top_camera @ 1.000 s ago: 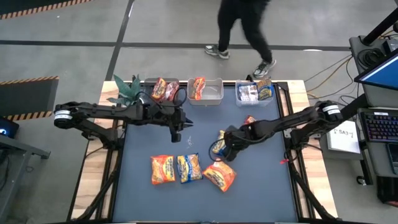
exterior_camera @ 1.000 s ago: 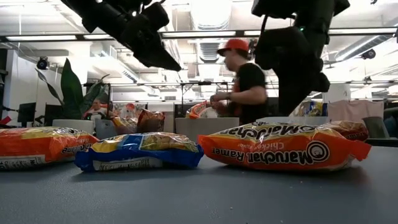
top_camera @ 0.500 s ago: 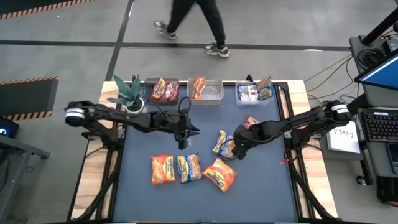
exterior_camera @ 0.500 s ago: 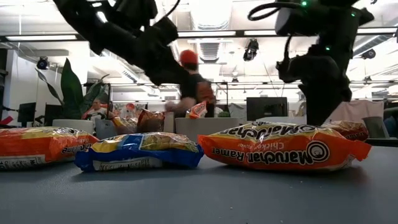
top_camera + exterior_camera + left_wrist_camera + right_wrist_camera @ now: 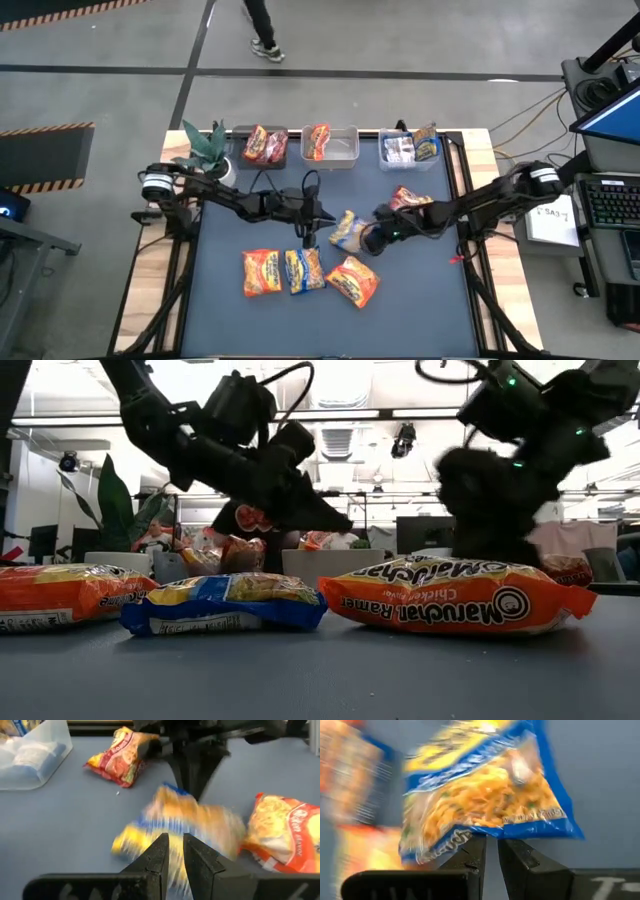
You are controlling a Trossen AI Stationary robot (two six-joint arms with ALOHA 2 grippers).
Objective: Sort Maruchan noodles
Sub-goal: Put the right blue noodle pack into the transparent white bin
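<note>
A blue-and-yellow noodle packet (image 5: 345, 230) sits mid-table between both grippers and shows large in the right wrist view (image 5: 485, 795). My right gripper (image 5: 372, 238) is shut on it. My left gripper (image 5: 308, 230) is shut and hovers just left of that packet; its fingers (image 5: 161, 851) point at it. An orange packet (image 5: 262, 272), a blue-and-yellow one (image 5: 304, 268) and another orange one (image 5: 353, 282) lie flat in a row nearer the near edge. A dark red packet (image 5: 405, 197) lies toward the far right. My right gripper pinches the blue-and-yellow packet by one edge (image 5: 487, 831) between its two fingers, coming from the table's right side. The packet stands out beyond the fingertips toward the left gripper, tilted. Whether its other end rests on the table I cannot tell.
Three clear bins stand along the far edge: one with dark red packets (image 5: 265, 145), one with an orange packet (image 5: 345, 150), one with a blue-and-yellow packet (image 5: 400, 152). A potted plant (image 5: 205, 145) is at the far left corner. A person walks beyond the far edge.
My left gripper has travelled toward the table's right and slightly nearer, closing on the blue-and-yellow packet. My right gripper has kept hold of that packet and lowered it a little; it is blurred by motion. The person has walked left behind the table.
</note>
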